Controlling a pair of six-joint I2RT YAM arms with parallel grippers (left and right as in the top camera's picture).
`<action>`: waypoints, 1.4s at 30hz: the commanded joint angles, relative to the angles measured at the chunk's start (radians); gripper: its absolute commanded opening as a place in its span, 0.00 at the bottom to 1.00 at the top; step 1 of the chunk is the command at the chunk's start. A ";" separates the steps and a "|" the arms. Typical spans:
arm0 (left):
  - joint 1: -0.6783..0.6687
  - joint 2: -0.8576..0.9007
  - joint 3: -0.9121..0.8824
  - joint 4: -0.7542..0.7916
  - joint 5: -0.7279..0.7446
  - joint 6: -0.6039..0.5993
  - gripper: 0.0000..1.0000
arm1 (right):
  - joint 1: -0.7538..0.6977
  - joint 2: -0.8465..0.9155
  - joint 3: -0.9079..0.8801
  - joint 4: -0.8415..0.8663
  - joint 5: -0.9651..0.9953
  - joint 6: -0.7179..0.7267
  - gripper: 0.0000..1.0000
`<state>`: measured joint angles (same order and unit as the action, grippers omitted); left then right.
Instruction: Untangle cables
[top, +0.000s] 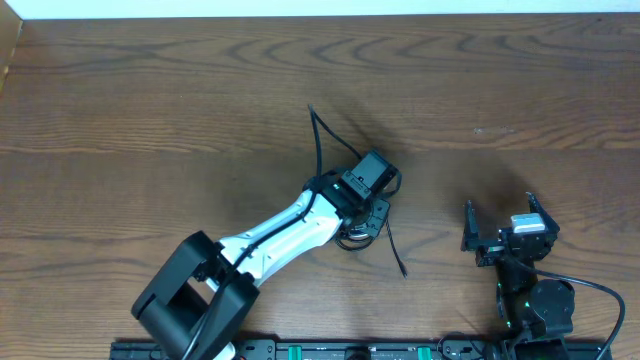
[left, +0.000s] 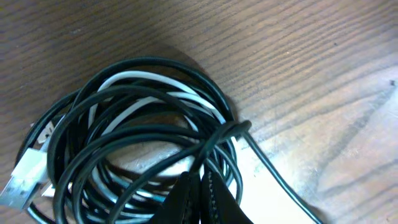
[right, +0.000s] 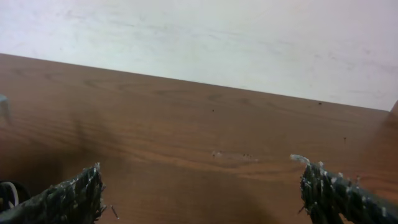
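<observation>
The cables (left: 143, 130) lie in one coiled tangle on the wooden table: several black cords looped around a white cord (left: 134, 78), whose white plug (left: 22, 177) sticks out at the left. My left gripper (left: 202, 176) is shut at the near edge of the coil, and a black cord runs straight into its tips. From overhead the left gripper (top: 370, 215) covers most of the tangle (top: 355, 240). One black end (top: 316, 135) trails toward me. My right gripper (top: 500, 218) stands open and empty to the right of the tangle, its fingers (right: 81, 193) wide apart.
The arm bases sit on a black rail (top: 330, 350) along the near table edge. A thick black robot cable (top: 600, 295) loops beside the right base. A white wall (right: 199, 37) bounds the table's far side. Bare wood (top: 150, 110) spreads left and behind the tangle.
</observation>
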<state>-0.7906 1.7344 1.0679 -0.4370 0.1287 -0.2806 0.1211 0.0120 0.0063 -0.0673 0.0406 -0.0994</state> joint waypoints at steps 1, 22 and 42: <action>-0.003 -0.056 -0.013 -0.003 0.005 0.021 0.08 | 0.004 -0.006 -0.001 -0.004 0.001 -0.010 0.99; -0.003 -0.085 -0.013 -0.029 -0.044 0.021 0.07 | 0.004 -0.006 -0.001 0.006 0.031 -0.051 0.99; -0.003 -0.085 -0.013 -0.037 -0.043 0.020 0.08 | 0.004 -0.005 -0.001 0.003 0.058 -0.066 0.99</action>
<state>-0.7906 1.6588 1.0664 -0.4679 0.0982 -0.2798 0.1211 0.0120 0.0063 -0.0620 0.0834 -0.1509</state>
